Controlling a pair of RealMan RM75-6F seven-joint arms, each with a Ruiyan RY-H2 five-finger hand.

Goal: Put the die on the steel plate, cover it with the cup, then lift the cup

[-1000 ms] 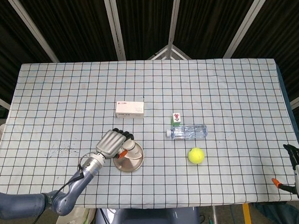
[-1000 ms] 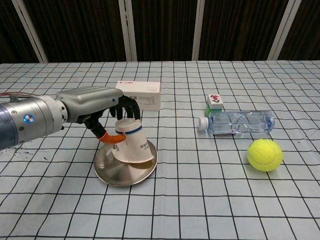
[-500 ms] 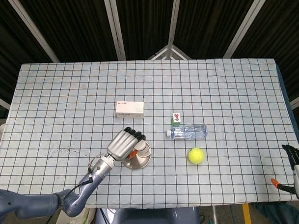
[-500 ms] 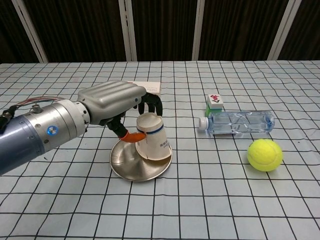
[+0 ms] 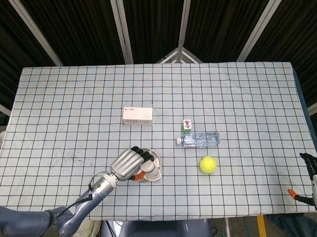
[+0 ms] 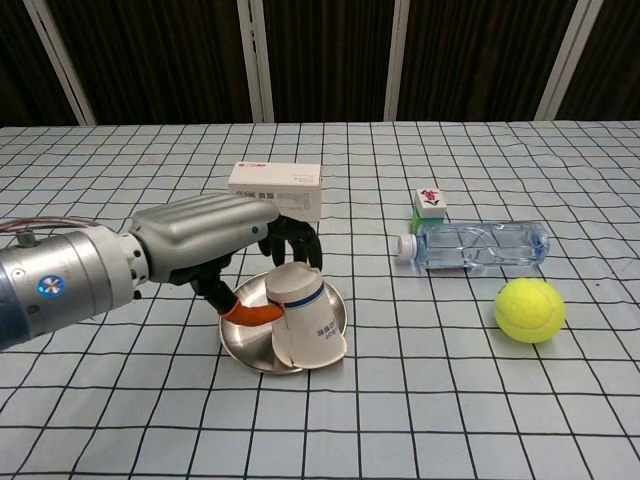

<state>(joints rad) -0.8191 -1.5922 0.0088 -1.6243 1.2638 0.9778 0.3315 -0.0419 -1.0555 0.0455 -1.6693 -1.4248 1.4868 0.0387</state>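
My left hand [image 6: 205, 235] grips a white paper cup [image 6: 305, 320] with a blue band, mouth down and tilted. The cup sits over the near right edge of the round steel plate [image 6: 248, 338], and its rim reaches past the plate's edge. From the head view the left hand [image 5: 130, 162] covers most of the plate [image 5: 154, 154], and the cup [image 5: 152, 173] shows beside the fingers. No die shows in either view. My right hand [image 5: 315, 171] hangs off the table's right front corner, holding nothing, fingers apart.
A white box [image 6: 276, 188] lies behind the plate. To the right are a small white-and-green block with a red mark [image 6: 429, 203], a clear bottle on its side [image 6: 478, 246] and a yellow tennis ball [image 6: 530, 309]. A checked cloth covers the table.
My left hand has carried the cup to the right and toward the near edge, more tilted. The plate has slid right with it. The right hand has stayed still.
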